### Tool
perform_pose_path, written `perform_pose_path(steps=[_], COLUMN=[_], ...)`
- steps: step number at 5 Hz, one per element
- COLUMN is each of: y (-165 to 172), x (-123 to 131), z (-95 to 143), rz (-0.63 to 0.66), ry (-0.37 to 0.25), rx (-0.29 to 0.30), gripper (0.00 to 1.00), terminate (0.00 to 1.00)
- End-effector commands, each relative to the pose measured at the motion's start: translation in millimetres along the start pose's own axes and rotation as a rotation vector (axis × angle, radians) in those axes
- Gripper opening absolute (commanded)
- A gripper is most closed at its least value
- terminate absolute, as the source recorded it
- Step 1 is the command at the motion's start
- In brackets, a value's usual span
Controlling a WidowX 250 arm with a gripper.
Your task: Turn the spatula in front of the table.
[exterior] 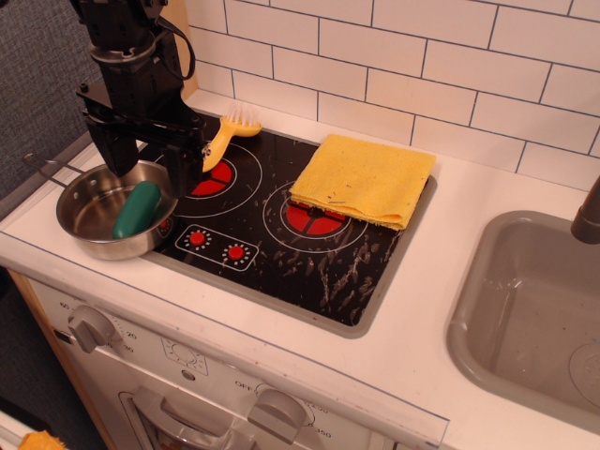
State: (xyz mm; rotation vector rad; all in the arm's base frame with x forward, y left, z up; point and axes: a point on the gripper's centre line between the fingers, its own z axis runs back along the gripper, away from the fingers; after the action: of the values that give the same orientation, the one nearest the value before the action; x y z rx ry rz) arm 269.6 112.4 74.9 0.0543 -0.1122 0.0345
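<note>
Black hob (281, 253); yellow, white-bristled spatula (230, 131)

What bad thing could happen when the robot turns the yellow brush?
The spatula lies at the hob's back edge, partly hidden behind the gripper, so a grab could slip off its handle. The pan with the green object sits right under the arm and might get bumped. A wide swing could also brush the yellow cloth.
</note>
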Motion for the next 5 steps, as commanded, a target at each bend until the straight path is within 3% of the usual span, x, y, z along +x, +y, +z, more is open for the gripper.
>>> perform_pose_path(steps=[1,3,4,5], y=[0,14,23,24], x=[0,72,93,91], z=[0,-31,-34,-38], rz=[0.000,0.061,0.081,0.041], ry=[0.000,-0.077,-0.133,-0.230], rx=[0.000,0.002,-0.007,-0.002], gripper=[1.00,1.00,1.00,1.00], terminate=[0.00,0.00,0.00,0.00])
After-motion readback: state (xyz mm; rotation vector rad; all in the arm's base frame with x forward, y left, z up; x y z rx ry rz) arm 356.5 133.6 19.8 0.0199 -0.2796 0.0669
